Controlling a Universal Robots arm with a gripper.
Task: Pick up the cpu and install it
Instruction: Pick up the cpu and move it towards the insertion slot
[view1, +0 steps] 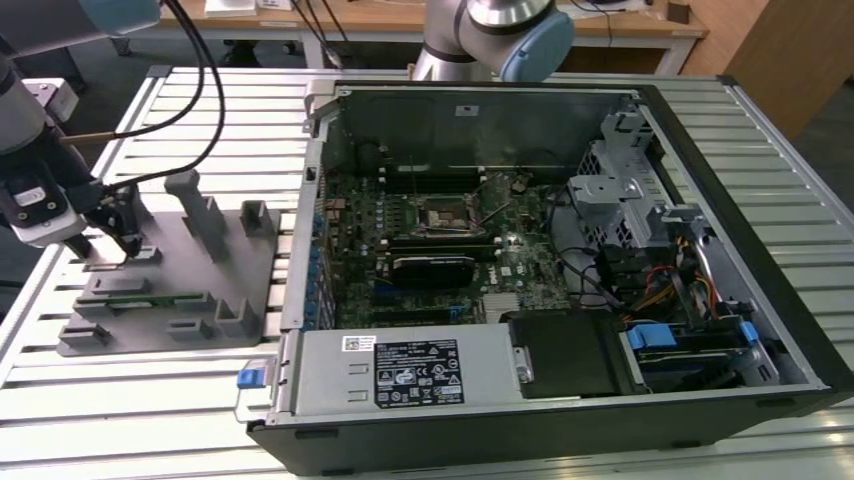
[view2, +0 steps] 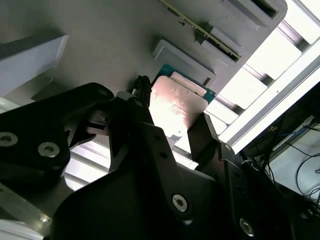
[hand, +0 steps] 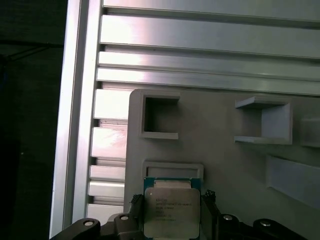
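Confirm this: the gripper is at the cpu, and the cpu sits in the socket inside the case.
One point is wrong. The cpu is not in the socket. It is held in the gripper at the gray tray outside the case, as the first wrist view shows. The gripper is at the cpu, as you say.

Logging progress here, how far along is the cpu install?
Done: the gripper is down at the grey fixture. In hand: its fingers grip the cpu on both sides. Left: the whole install; the socket in the computer case awaits.
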